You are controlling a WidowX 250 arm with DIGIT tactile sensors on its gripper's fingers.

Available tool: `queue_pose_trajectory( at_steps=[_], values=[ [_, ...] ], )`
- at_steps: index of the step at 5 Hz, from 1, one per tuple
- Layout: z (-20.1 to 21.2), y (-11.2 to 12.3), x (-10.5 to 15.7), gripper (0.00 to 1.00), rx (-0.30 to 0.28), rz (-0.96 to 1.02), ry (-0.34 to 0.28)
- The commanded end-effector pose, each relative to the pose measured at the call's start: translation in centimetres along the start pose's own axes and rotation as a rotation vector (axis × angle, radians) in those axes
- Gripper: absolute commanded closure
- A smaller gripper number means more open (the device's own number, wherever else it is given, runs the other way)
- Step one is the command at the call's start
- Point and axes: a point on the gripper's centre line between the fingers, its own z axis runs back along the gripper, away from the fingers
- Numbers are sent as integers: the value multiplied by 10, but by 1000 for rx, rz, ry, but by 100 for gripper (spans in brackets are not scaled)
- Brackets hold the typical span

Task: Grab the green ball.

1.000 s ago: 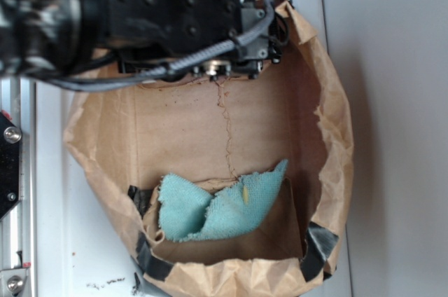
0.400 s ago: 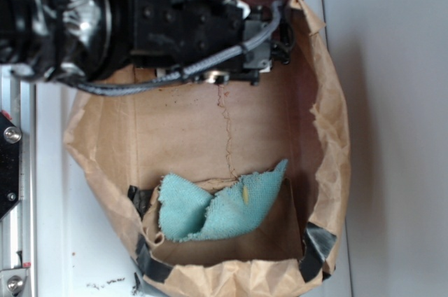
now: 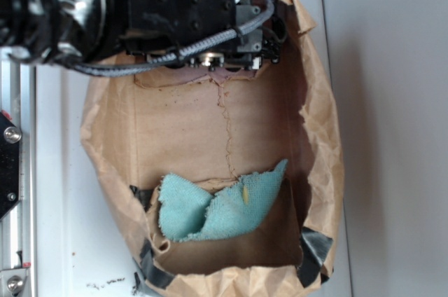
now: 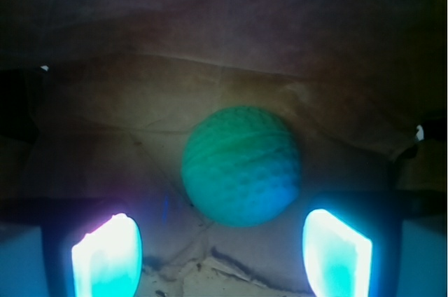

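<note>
In the wrist view the green ball (image 4: 242, 165) lies on the brown paper floor of a bag, just ahead of my gripper (image 4: 222, 255). The two glowing fingertips (image 4: 106, 258) stand wide apart on either side of the ball's near edge and do not touch it. My gripper is open. In the exterior view the black arm and gripper body (image 3: 210, 13) reach into the top end of the paper bag (image 3: 318, 115), and the ball is hidden under them.
A teal cloth rag (image 3: 217, 206) with frayed edges lies in the bag's lower end. The bag's crumpled walls rise round the gripper. A metal rail (image 3: 14, 171) runs along the left on the white surface.
The arm has shifted slightly up and back within the bag's top end. The bag's left wall has been pulled inward, and the bag looks narrower. The cloth has not moved.
</note>
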Motion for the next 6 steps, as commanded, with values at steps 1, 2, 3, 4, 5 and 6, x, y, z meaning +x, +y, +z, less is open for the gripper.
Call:
queue_pose_trajectory(
  at_steps=[1, 2, 3, 4, 5, 6],
  values=[
    [11, 0, 22, 0, -31, 18, -49],
    [7, -1, 23, 0, -10, 18, -83],
    [-2, -2, 21, 0, -18, 20, -115],
    [-13, -2, 20, 0, -30, 16, -150],
    [-22, -1, 15, 0, -27, -28, -179],
    [-18, -4, 16, 100, -12, -33, -153]
  ],
)
